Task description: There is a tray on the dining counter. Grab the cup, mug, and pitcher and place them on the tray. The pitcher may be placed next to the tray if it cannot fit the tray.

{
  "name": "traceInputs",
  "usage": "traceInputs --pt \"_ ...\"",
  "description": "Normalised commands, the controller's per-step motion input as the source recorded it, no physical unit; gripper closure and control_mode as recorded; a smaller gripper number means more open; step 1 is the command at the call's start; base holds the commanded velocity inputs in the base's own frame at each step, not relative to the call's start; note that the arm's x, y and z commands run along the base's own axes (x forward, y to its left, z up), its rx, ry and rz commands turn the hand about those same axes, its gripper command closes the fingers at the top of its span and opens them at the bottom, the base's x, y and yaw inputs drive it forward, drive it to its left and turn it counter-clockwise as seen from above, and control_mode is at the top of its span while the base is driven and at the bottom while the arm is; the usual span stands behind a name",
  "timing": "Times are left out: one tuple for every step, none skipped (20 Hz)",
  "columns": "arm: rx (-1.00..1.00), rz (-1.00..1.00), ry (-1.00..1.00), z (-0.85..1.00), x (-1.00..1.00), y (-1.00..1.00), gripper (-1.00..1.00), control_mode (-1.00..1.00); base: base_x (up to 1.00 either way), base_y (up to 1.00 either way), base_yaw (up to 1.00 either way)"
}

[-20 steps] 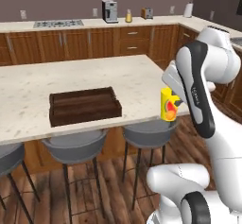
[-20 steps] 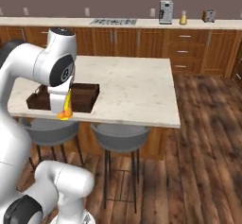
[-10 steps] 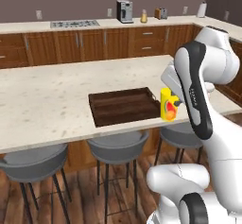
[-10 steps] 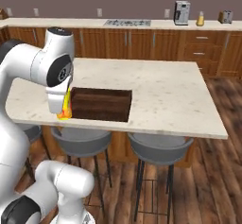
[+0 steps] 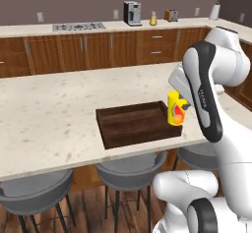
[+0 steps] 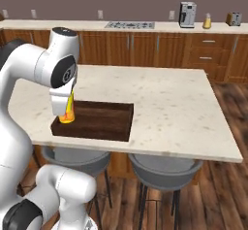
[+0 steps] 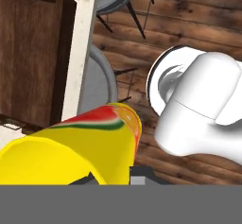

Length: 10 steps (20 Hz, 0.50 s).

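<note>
Cup (image 5: 175,110) gripped in fingers (image 7: 142,175), at tray (image 5: 133,124) end.

The base rolls sideways along the tabletop (image 5: 44,114), so the tray (image 5: 133,124) now sits right under the cup (image 5: 175,108), formerly beside it.

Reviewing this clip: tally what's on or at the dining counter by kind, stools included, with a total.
Trays: 1, the tray
Cups: 1, the cup, held in the claw at the tray's end
Stools: 3, grey stools along the dining counter
Total: 5
</note>
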Motion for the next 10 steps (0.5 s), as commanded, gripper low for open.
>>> traceInputs --pt "0.00 0.00 0.00 0.00 0.00 0.00 1.00 1.00 0.37 0.15 0.00" --pt "0.00 0.00 0.00 0.00 0.00 0.00 1.00 1.00 0.37 0.15 0.00" --pt "0.00 0.00 0.00 0.00 0.00 0.00 1.00 1.00 0.38 0.13 0.00" --pt "0.00 0.00 0.00 0.00 0.00 0.00 1.00 1.00 0.43 0.13 0.00" --pt "0.00 0.00 0.00 0.00 0.00 0.00 1.00 1.00 0.44 0.11 0.00" --pt "0.00 0.00 0.00 0.00 0.00 0.00 1.00 1.00 0.46 0.12 0.00" --pt "0.00 0.00 0.00 0.00 0.00 0.00 1.00 1.00 0.52 0.20 0.00" --pt "0.00 0.00 0.00 0.00 0.00 0.00 1.00 1.00 0.50 0.16 0.00" --pt "0.00 0.00 0.00 0.00 0.00 0.00 1.00 1.00 0.50 0.07 0.01" --pt "0.00 0.00 0.00 0.00 0.00 0.00 1.00 1.00 0.45 0.00 0.05"
